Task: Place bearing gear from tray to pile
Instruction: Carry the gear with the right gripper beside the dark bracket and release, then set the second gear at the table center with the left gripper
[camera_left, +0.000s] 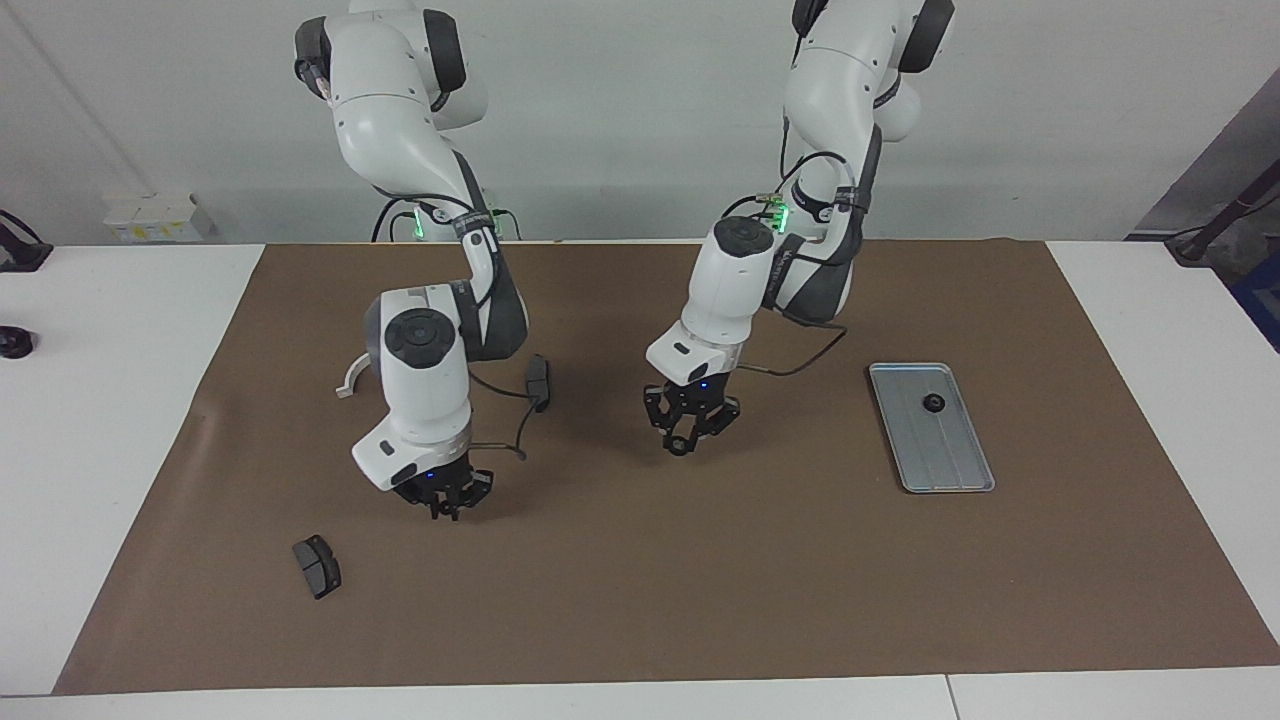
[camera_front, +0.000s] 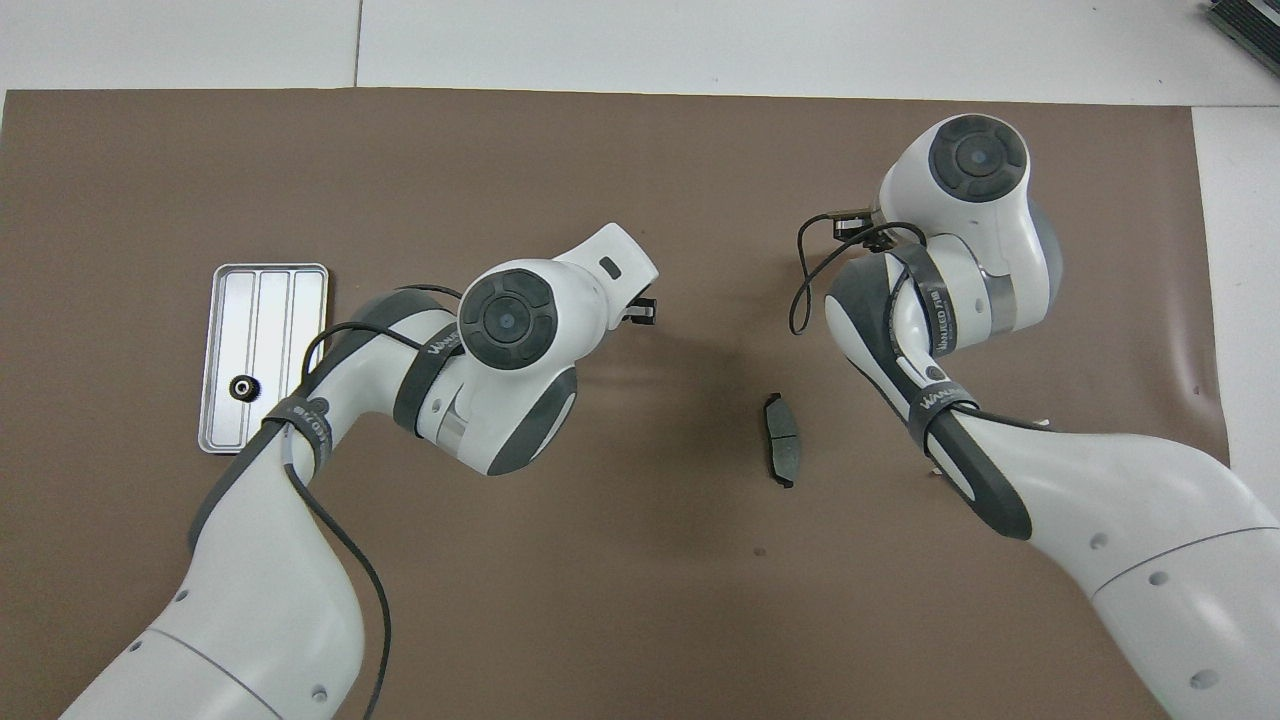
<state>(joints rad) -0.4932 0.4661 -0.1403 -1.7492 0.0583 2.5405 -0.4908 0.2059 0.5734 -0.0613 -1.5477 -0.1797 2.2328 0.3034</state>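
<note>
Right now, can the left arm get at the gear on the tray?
Probably yes. The gear lies alone and uncovered on the tray, toward the left arm's end, and nothing stands between it and the left tool, which hangs over bare mat.

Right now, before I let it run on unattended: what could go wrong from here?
No pile of gears shows on the mat, so the left gripper, over its middle, has no clear drop spot. The right gripper, shut, hangs near a brake pad and might knock it. The gear in the tray may go unmoved.
</note>
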